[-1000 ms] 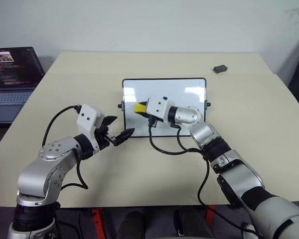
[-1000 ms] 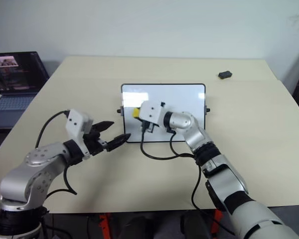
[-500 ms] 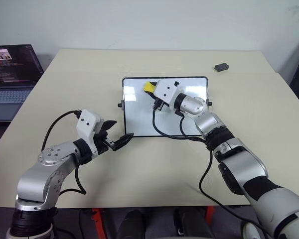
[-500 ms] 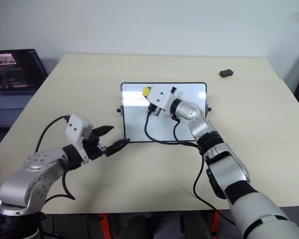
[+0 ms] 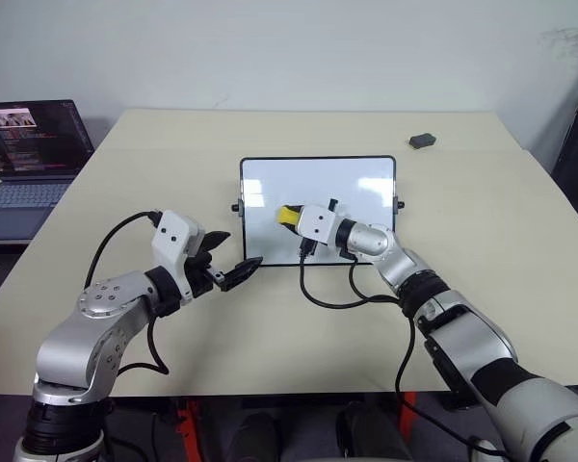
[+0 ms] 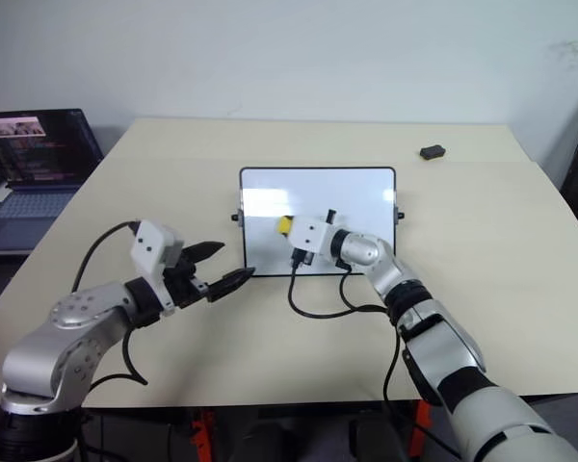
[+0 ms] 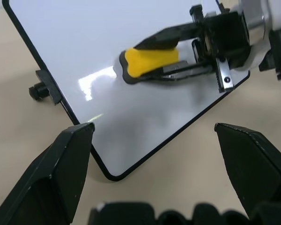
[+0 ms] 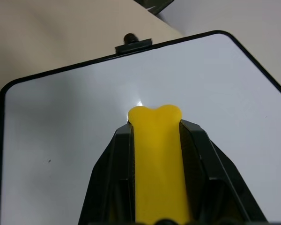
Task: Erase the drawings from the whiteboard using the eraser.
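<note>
The whiteboard [image 5: 352, 188] stands propped in the middle of the table, with a thin black frame and a small knob [image 5: 235, 206] on its short side. My right gripper [image 5: 291, 218] is shut on the yellow eraser [image 5: 287, 215], whose tip rests against the left-middle part of the board. The eraser [image 7: 150, 62] also shows in the left wrist view, and in the right wrist view it [image 8: 155, 154] sits between the black fingers [image 8: 196, 154]. No drawings are in view; the visible board surface is plain white. My left gripper [image 5: 233, 250] hovers open just off the board's lower left corner.
An open laptop [image 5: 27, 159] sits at the table's left edge. A small dark grey lump [image 5: 423, 141] lies at the far right of the tabletop. Black cables [image 5: 332, 298] hang from both wrists over the table in front of the board.
My right gripper carried the eraser up to the board's top edge and then back down to its left-middle part. The left gripper stayed put and open. The camera shifted slightly.
</note>
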